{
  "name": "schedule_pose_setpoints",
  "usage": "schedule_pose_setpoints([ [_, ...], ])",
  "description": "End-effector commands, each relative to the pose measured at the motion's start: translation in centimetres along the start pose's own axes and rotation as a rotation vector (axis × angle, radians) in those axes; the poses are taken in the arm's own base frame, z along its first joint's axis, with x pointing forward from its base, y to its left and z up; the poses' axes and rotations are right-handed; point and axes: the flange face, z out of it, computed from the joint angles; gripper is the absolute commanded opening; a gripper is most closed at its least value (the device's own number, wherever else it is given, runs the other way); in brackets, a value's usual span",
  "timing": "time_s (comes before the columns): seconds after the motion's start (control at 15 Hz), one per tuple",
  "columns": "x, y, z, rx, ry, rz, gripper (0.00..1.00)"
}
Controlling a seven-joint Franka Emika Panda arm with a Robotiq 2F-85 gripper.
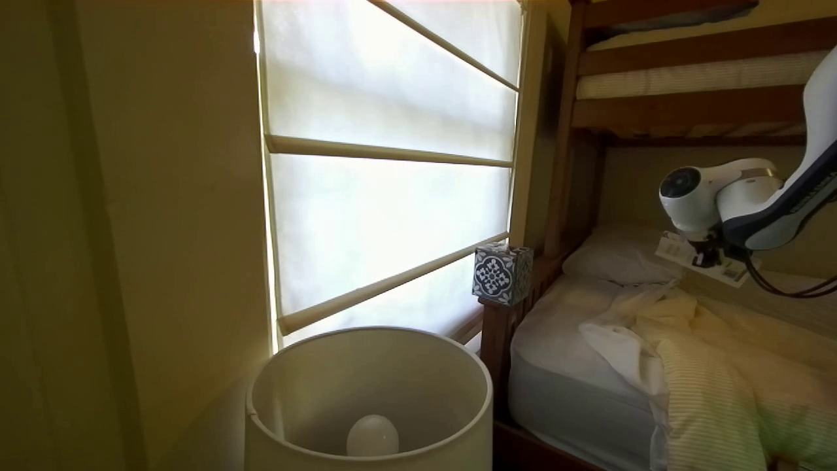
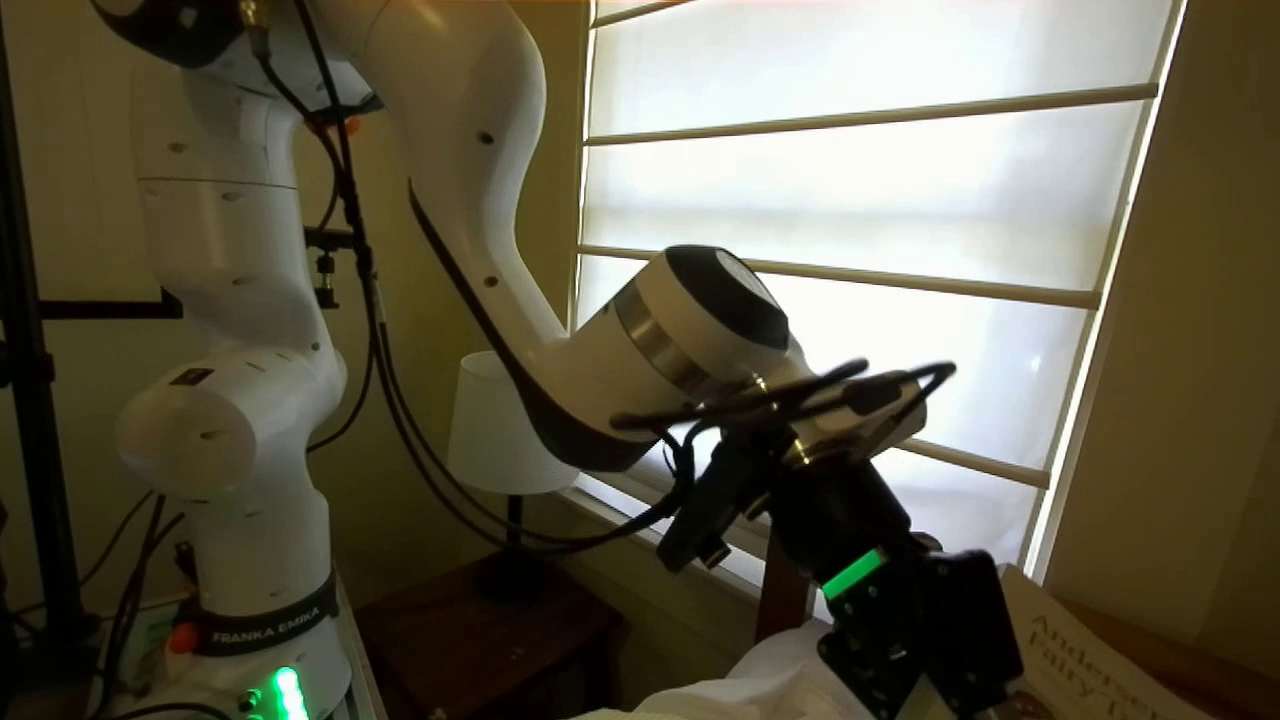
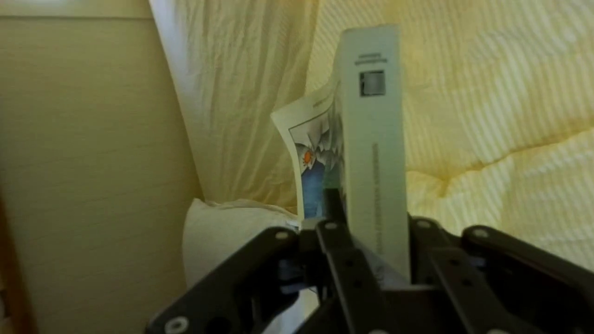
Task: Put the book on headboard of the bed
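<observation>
Gripper pinches the book from both sides, above the bed at the frame's right in an exterior view. Picking up looks done; carrying to the headboard, right of centre there, and letting go remain.

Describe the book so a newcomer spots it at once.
Find the bunk bed, then the end effector above its rumpled bedding. Clamped there is the book, whose pale spine, cover picture and lettering set it apart from that striped bedding.
</observation>
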Motion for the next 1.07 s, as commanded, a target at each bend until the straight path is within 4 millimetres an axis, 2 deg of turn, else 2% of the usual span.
schedule_pose_setpoints([
  [0.0,0.8,3.0,-2.7,-0.198,0.043,0.012,0.06],
  [0.13,1.5,3.4,-3.6,-0.298,0.086,-0.018,0.06],
  [0.27,2.0,3.3,-4.1,-0.287,0.079,0.027,0.06],
  [0.33,1.7,2.6,-3.2,-0.251,0.069,-0.005,0.24],
  [0.6,2.1,2.4,-3.6,-0.259,0.074,0.007,0.24],
  [0.67,2.0,2.4,-3.6,-0.259,0.073,0.007,0.06],
  [0.73,1.8,1.8,-4.1,-0.282,0.137,-0.098,0.06],
  [1.0,0.6,0.3,-4.5,-0.245,0.263,-0.279,0.06],
])
